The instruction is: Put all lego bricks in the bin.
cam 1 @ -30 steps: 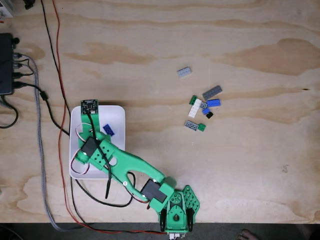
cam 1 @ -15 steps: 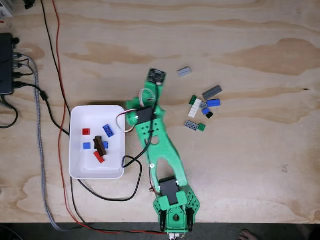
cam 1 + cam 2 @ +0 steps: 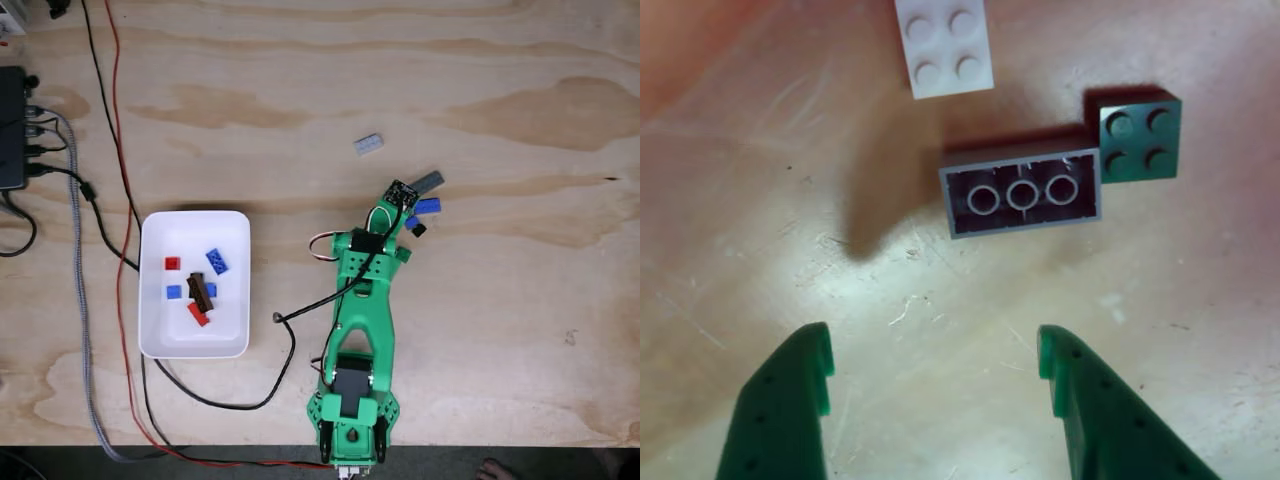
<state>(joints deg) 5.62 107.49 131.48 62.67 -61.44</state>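
Top-down table view; close claw-mounted view

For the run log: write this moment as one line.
gripper: open, empty | below: upturned grey brick, green brick beside | bin: holds bricks | loose bricks remain

The gripper (image 3: 935,365) enters from the bottom edge, its two green fingers (image 3: 790,405) spread wide apart with bare wooden table (image 3: 760,200) between them. Above the gap lies a grey brick (image 3: 1020,193) upside down, its three round tubes showing, long side running left to right and slightly tilted. A green brick (image 3: 1140,137) with four studs sits at its upper right corner, touching or nearly so. A white brick (image 3: 943,45) lies at the top edge, apart from the grey one.
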